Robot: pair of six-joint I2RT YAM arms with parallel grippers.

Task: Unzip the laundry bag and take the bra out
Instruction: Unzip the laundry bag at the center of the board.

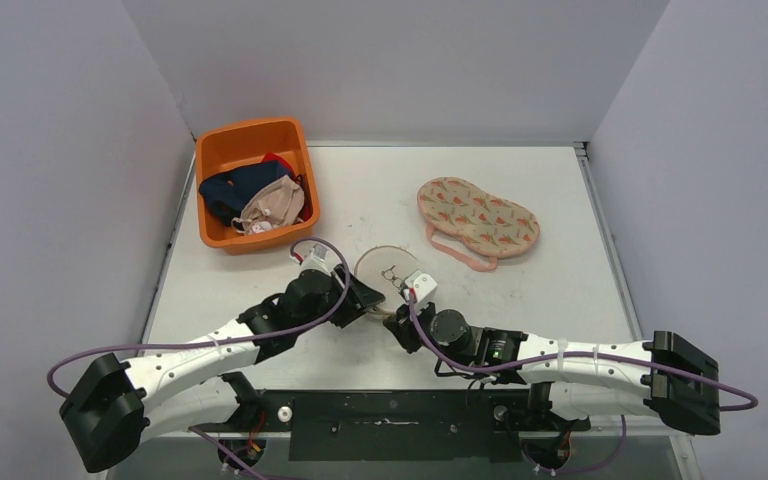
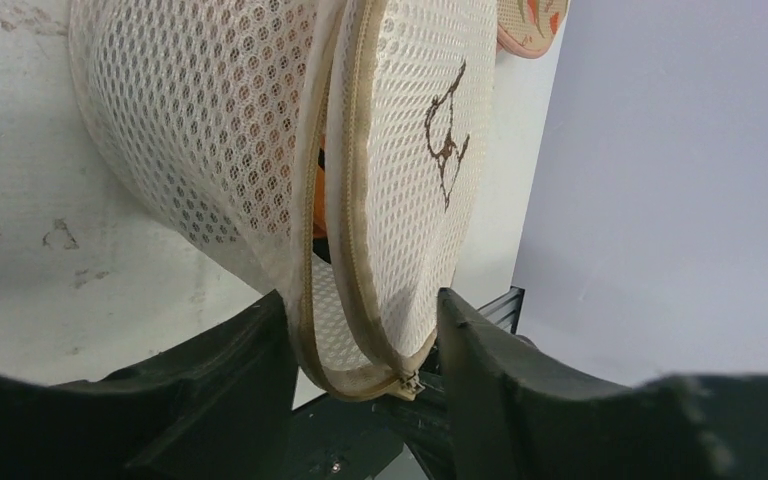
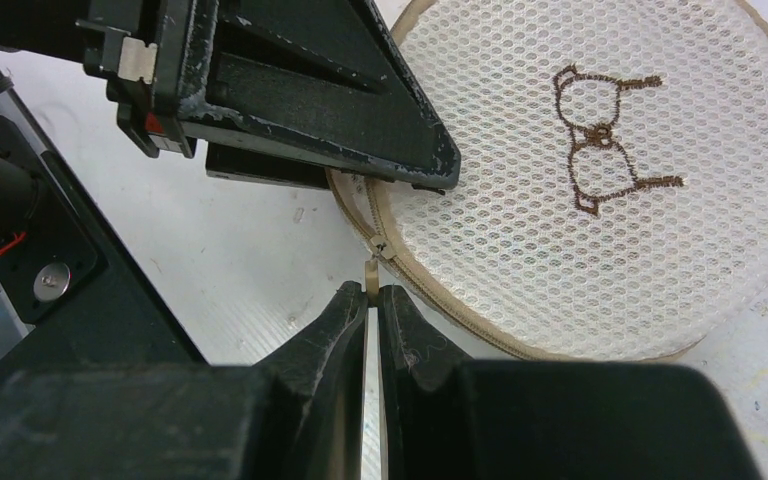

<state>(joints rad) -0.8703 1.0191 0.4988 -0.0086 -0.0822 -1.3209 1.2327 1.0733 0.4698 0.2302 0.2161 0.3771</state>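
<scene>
Laundry bag (image 1: 385,268): round mesh, held up over the desk (image 1: 560,300), tipped on edge, about midway along it, between the two arms. No bra visible. It is presumably still inside. From the left wrist view an orange sliver shows in the gap along the zip. Can't tell what it is.

Right claw (image 3: 372,300): closed tight on the thin metal zipper pull (image 3: 371,275), which sticks out of the slider at the bag's near rim.

Left claw (image 2: 360,320): jaws standing apart, straddling the rim right next to the slider, one finger under the mesh wall, one over the lid. Contact looks close on both sides. Can't tell whether it is actually clamping.

Step in hand, as I read it: running the zip round the rim. It is barely started or only partly done.

To do it well:
- The left claw needs a firm hold on the rim first, or the whole bag will swing after the pull.
- Draw the tab along the curve of the tape, not straight outward. A straight tug risks the tab slipping from the pinch.
- Keep the pull at the rim's height, well above the desk.
- The left finger sits very near the slider's track and may have to shift clear.
</scene>
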